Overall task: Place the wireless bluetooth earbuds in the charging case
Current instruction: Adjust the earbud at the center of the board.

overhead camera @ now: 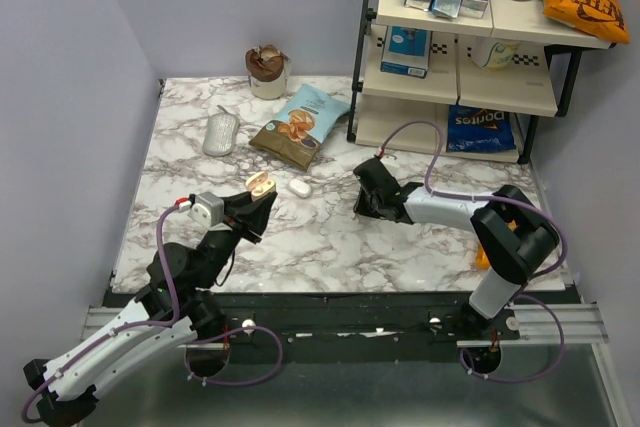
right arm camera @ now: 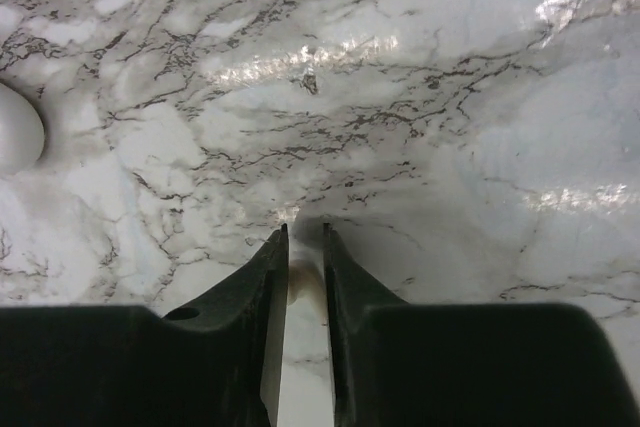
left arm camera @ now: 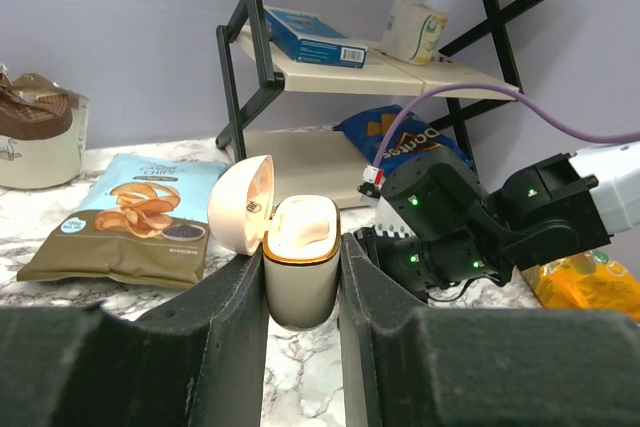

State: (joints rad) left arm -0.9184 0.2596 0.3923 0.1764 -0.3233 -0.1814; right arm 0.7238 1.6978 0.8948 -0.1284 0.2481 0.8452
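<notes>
The charging case (left arm camera: 300, 282), cream with a gold rim, stands upright between my left fingers with its lid (left arm camera: 243, 205) hinged open to the left. My left gripper (left arm camera: 303, 247) is shut on it and holds it above the marble table (overhead camera: 330, 237), seen from above as the case (overhead camera: 260, 185) at the left gripper (overhead camera: 258, 199). My right gripper (overhead camera: 366, 209) points down with its tips on the table. In the right wrist view, a tiny whitish earbud (right arm camera: 303, 285) lies between the opening jaws of the right gripper (right arm camera: 305, 234). A white pebble-like piece (overhead camera: 300, 187) lies on the table between the arms.
A chip bag (overhead camera: 300, 125), a grey oval object (overhead camera: 221, 133) and a brown-topped cup (overhead camera: 267, 71) lie at the back of the table. A black-framed shelf rack (overhead camera: 460, 47) with boxes and snack bags stands at the back right.
</notes>
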